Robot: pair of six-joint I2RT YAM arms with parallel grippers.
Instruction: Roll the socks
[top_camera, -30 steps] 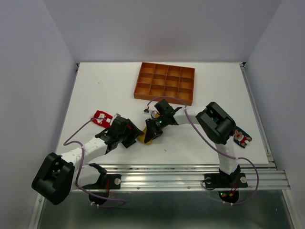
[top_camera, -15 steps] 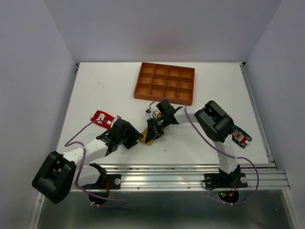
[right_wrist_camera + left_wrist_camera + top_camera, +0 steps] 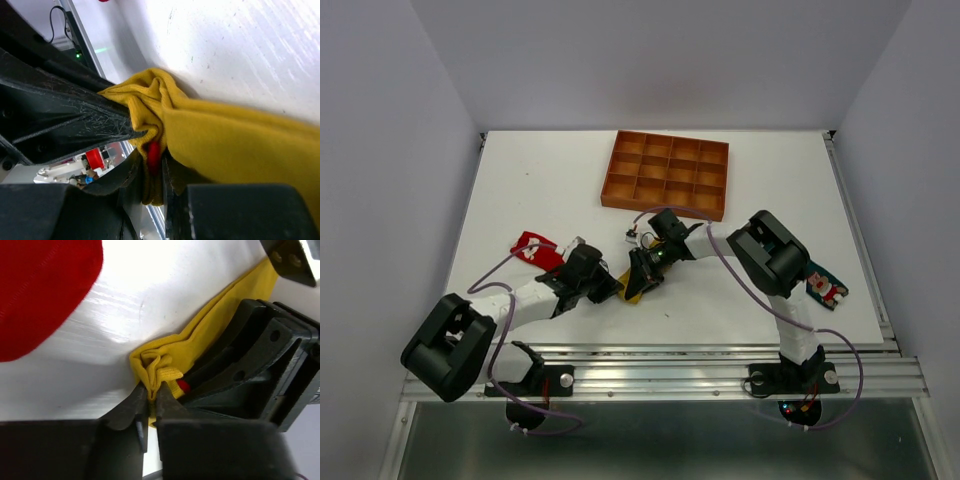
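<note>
The soft yellow fabric sock (image 3: 632, 293) lies bunched just below the centre of the top view. The left gripper (image 3: 152, 394) pinches its folded edge; the right gripper (image 3: 154, 167) pinches the same sock from the opposite side. A flat red sock (image 3: 532, 243) lies at the left, a dark teal sock (image 3: 825, 288) at the far right.

Overhead view bright, evenly lit, shadows faint. Wrist views: hard glare on white table (image 3: 150, 290); yellow sock (image 3: 167, 352) sharp, near foreground dark and blurred.
</note>
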